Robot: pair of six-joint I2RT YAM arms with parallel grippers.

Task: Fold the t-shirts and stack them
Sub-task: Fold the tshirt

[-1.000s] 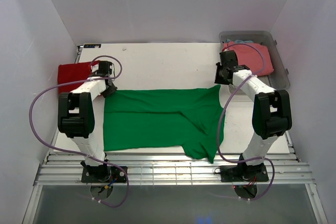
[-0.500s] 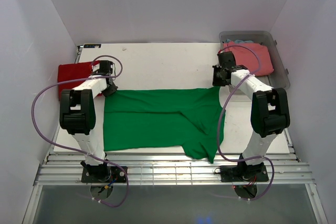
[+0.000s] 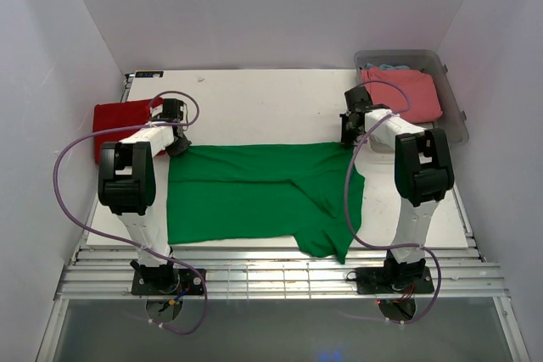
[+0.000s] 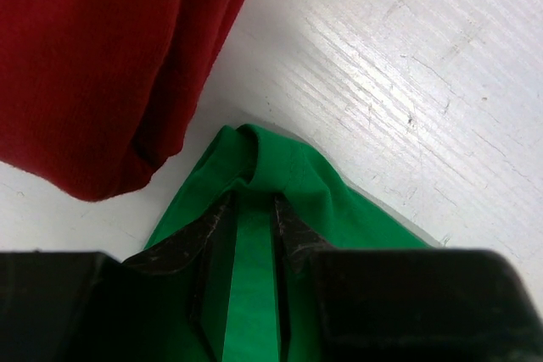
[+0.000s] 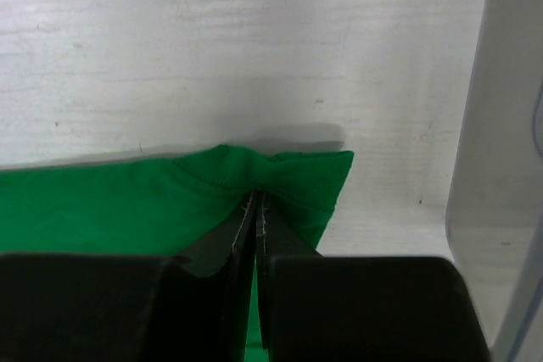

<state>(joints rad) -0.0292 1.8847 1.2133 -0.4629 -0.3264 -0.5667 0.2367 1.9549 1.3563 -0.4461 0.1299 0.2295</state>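
The green t-shirt [image 3: 254,192] lies spread flat across the middle of the bench [image 3: 254,95]. Its long side runs left to right, and a sleeve flap reaches toward the near edge on the right. Each of its two far corners is pinched.

In the left wrist view the left fingers [image 4: 287,225] stand narrowly apart, with a raised fold of the green cloth [image 4: 280,167] caught between them at the shirt's far-left corner. In the right wrist view the right fingers [image 5: 254,209] are pressed fully together on the far-right corner. There the green cloth [image 5: 127,201] puckers into a small ridge at their tips.

From above, the left fingers [image 3: 176,143] and the right fingers [image 3: 352,131] both sit low at the shirt's far edge, one at each end.

The deep red t-shirt [image 3: 119,116] lies folded at the bench's left edge. It is just beside the pinched green corner, and the left wrist view shows a strip of bare bench between the two.

At the far right corner stands the clear plastic bin [image 3: 456,120], close to the right fingers. The salmon-pink t-shirt [image 3: 407,95] lies inside it, and a sliver of the light blue t-shirt [image 3: 389,66] shows at the bin's far end.
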